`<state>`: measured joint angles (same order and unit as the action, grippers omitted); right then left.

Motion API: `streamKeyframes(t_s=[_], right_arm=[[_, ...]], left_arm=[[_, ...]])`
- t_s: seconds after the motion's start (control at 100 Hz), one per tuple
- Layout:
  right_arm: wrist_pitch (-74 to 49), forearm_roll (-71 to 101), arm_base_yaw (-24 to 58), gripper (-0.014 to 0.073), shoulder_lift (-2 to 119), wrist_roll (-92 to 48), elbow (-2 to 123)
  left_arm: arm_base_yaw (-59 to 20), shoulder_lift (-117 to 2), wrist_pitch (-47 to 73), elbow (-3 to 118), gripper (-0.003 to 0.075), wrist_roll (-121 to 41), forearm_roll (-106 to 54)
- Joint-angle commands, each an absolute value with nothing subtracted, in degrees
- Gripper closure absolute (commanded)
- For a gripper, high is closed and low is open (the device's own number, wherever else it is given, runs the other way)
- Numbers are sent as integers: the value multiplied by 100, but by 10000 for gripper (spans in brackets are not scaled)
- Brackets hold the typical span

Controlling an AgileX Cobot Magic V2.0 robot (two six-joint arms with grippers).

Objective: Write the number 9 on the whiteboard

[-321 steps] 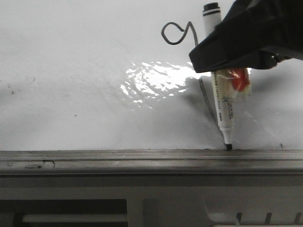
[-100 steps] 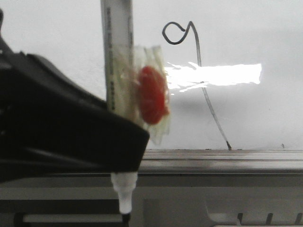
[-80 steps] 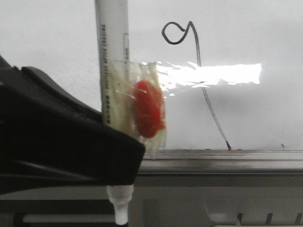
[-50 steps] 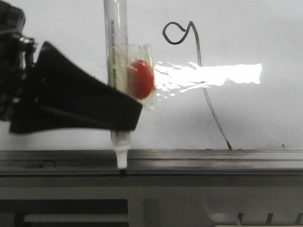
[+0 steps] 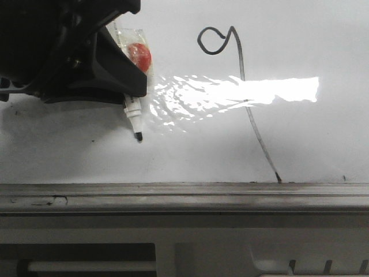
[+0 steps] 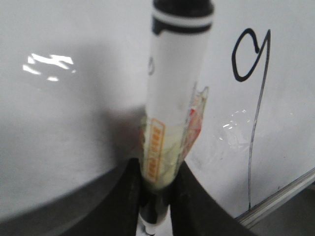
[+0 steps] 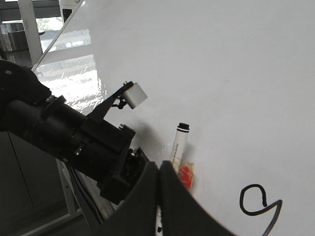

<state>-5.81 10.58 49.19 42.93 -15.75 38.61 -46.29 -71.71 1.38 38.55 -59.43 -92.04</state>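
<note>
Glossy white whiteboard [image 5: 69, 156] carries the thin dark number 9 [image 5: 245, 98] – left gripper [image 5: 130, 86], upper left, clenches a white marker pen [image 5: 134, 118]; right gripper [image 7: 158, 196] clamped together, empty.

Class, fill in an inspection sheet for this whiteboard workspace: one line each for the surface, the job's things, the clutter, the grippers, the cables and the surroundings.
Surface: whiteboard glossy white, bright glare patch, faint smudges and specks; grey rail along its lower edge.
Job's things: number 9 drawn, small loop on top, long tail reaching down to the rail.
Clutter: nothing seen.
Grippers: left gripper shut on the marker, whose tip points at the board, left of the 9; right gripper shut, holding nothing.
Cables: dark cables under the left arm, right wrist view.
Surroundings: window frames beyond the board's edge, blurred.
</note>
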Motion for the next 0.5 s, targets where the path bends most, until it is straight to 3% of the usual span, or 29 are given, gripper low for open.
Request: streamKeyframes(t_s=[0.0,0.49], right_arm=[[-159,1080,4893,658,4271,-1632,4050],[-159,1094,4893,658,4271,-1632,4050]], left_arm=[[-4648,-7173,-302,4026,739,-5875,-9241],[-4570,-7421,-1162,4026,739,-5898,-9453]])
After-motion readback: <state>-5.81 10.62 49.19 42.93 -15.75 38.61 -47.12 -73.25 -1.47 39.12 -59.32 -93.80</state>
